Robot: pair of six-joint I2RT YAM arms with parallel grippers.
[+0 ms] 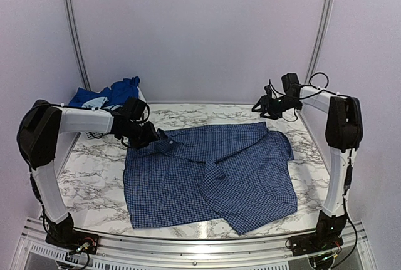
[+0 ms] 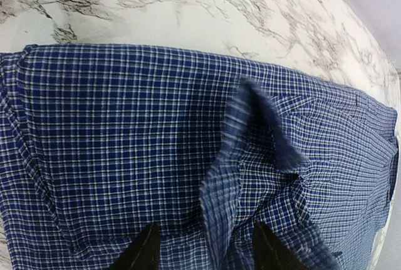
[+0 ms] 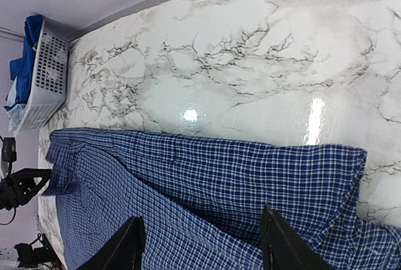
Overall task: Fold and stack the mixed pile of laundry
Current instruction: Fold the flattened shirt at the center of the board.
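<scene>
the navy checked shirt (image 1: 207, 170) lies spread nearly flat across the middle of the marble tabletop (image 1: 94, 182), collar toward the far left. its right half is wrinkled, with one flap folded over near the centre. royal blue clothes (image 1: 122, 88) sit heaped in the white basket (image 3: 47, 76) at the far left corner. the left end effector (image 1: 145, 137) is low at the collar, fingers apart astride a raised ridge of cloth. the right end effector (image 1: 262, 108) hangs above the shirt's far right corner, fingers apart and clear of the cloth.
</scene>
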